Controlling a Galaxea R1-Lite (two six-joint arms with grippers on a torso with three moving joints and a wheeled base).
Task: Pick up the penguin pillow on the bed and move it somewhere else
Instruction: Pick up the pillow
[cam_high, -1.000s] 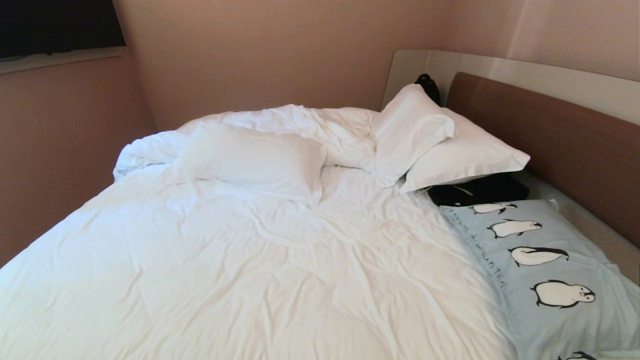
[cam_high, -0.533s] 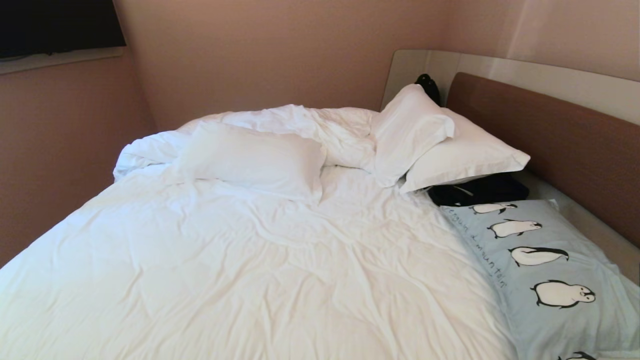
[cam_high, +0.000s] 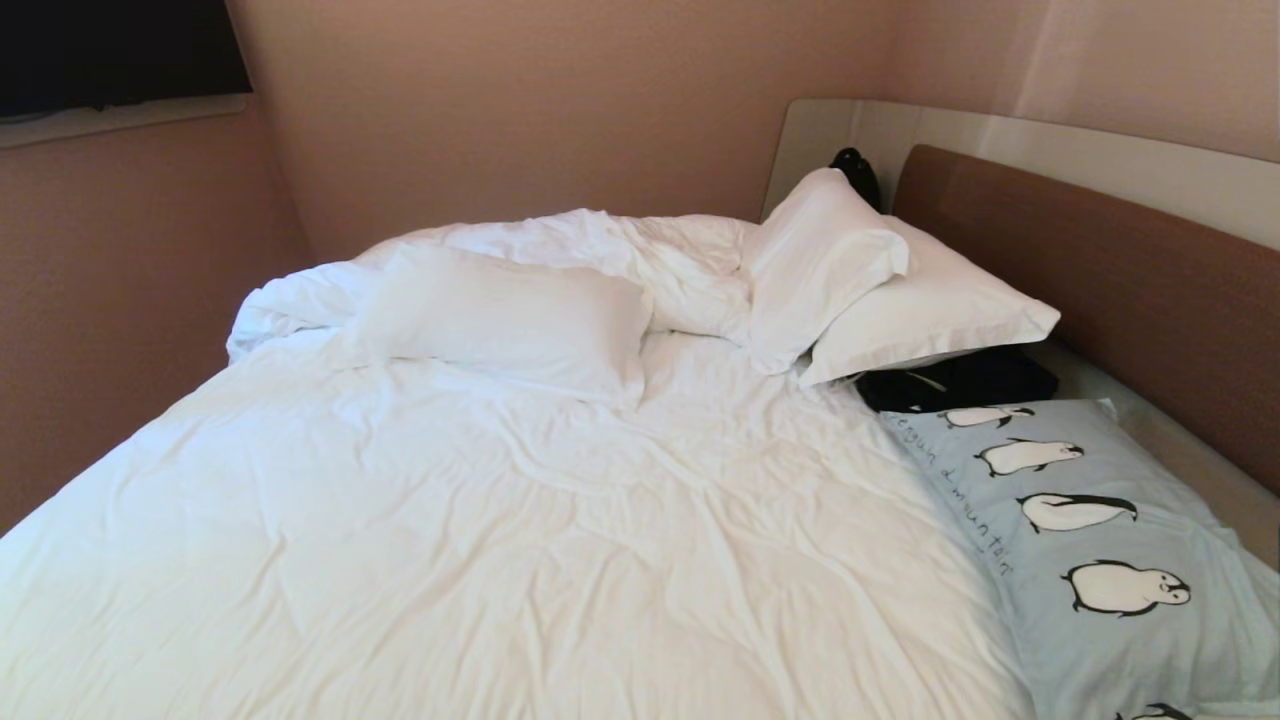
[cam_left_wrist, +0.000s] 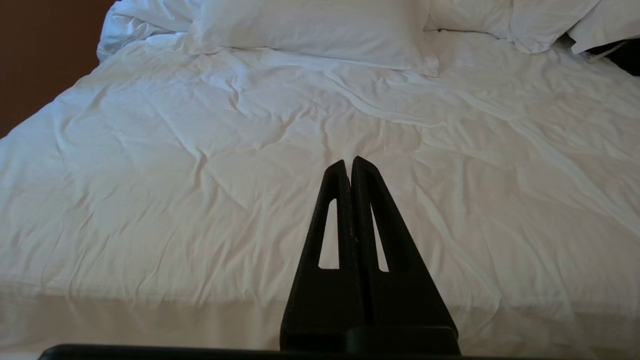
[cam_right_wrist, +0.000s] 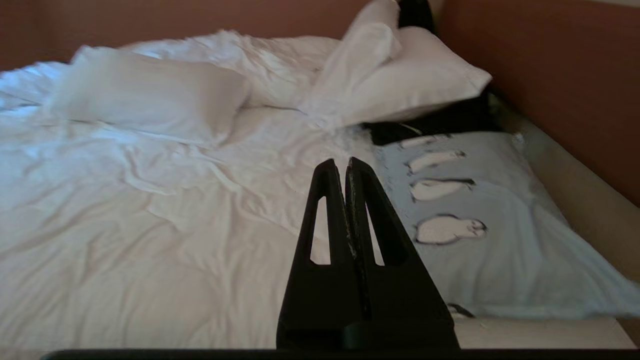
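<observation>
While the penguin pillow (cam_high: 1090, 540) lies flat at the bed's (cam_high: 500, 520) right edge beside the headboard (cam_high: 1100, 270), the right claw (cam_right_wrist: 346, 161), clenched and empty, points toward it; the left claw (cam_left_wrist: 350, 160), likewise clenched, idles over the duvet (cam_left_wrist: 200, 165).

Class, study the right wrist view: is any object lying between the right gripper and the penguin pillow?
Nothing visible does. The right gripper, shut, points over bare white duvet towards the penguin pillow. The dark item lies beyond the pillow, under the white pillows, not in the way.
</observation>
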